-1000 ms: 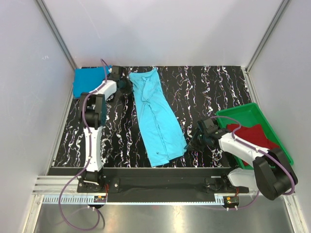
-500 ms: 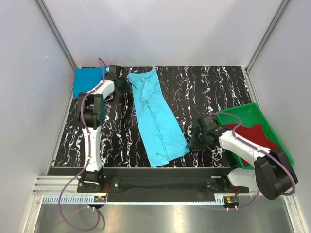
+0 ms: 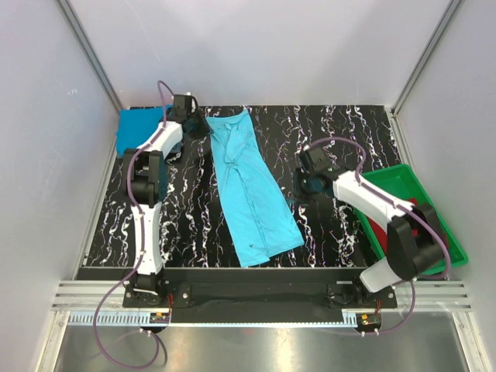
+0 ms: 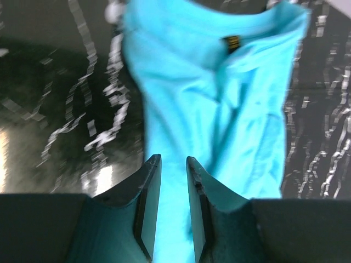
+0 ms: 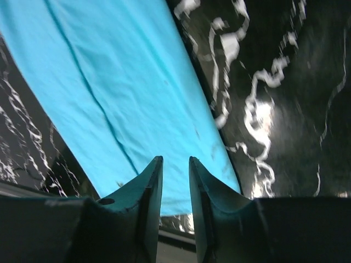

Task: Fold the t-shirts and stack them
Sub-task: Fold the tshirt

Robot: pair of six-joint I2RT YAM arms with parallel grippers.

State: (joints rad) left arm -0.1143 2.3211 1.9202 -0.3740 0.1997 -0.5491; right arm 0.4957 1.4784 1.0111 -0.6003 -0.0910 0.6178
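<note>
Turquoise t-shirt (image 3: pixel 252 190) lies long, narrow, creased; left gripper (image 4: pixel 172 161) and right gripper (image 5: pixel 175 161) narrowly parted, empty.

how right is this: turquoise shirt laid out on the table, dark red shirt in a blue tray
Wrong on colour: the tray is green, not blue, per the top external view. The turquoise shirt on the table and the dark red shirt in the tray are right.

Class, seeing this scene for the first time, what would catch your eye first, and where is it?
The light turquoise t-shirt, a long strip lying slantwise across the middle of the black marbled table. Next, the green tray at the right edge with a dark red shirt in it, and a deeper blue shirt in the far left corner.
</note>
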